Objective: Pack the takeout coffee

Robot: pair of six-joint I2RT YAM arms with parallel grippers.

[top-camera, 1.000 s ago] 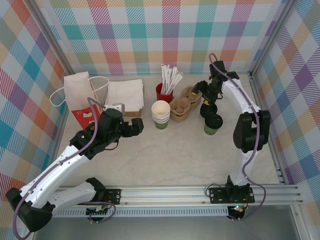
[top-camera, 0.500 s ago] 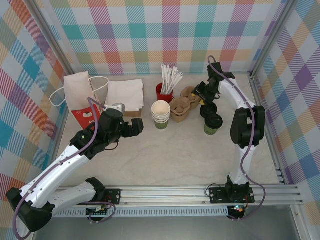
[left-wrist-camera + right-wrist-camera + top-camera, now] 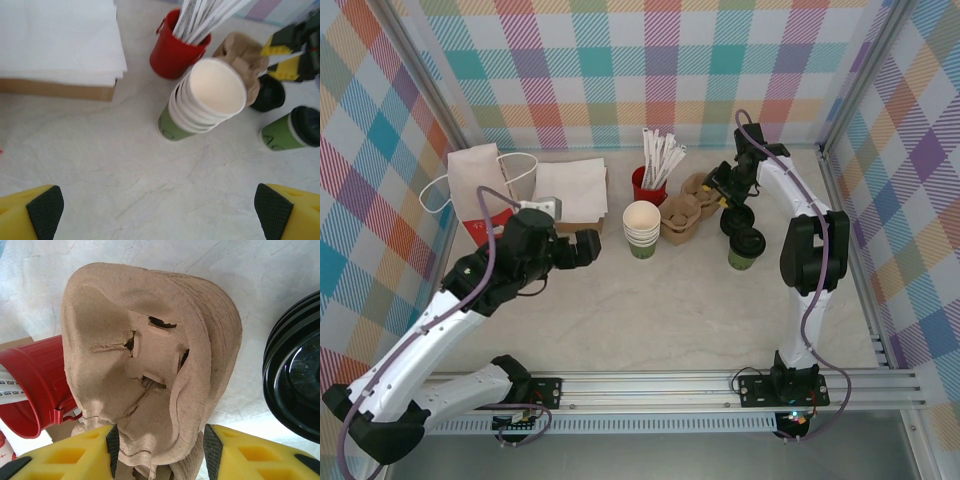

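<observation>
A stack of olive-green takeout coffee cups (image 3: pixel 641 229) with cream insides (image 3: pixel 210 95) stands mid-table. A single green cup with a black lid (image 3: pixel 744 250) (image 3: pixel 287 131) stands to its right. My left gripper (image 3: pixel 585 246) (image 3: pixel 159 215) hovers left of the stack, open, with only bare table between its fingers. My right gripper (image 3: pixel 720 193) (image 3: pixel 160 447) is at the back, part open at the edge of a brown pulp cup carrier (image 3: pixel 150 365) (image 3: pixel 685 210), which fills the gap between both pads.
A red cup of paper-wrapped sticks (image 3: pixel 646 183) (image 3: pixel 175 52) stands behind the stack. Black lids (image 3: pixel 737 220) (image 3: pixel 295 375) lie beside the carrier. White napkins on a box (image 3: pixel 570 190) (image 3: pixel 55 40) and a paper bag (image 3: pixel 480 185) sit at the back left.
My right gripper's fingers have closed partway at the pulp carrier. My left gripper has drawn back a little to the left, still open.
</observation>
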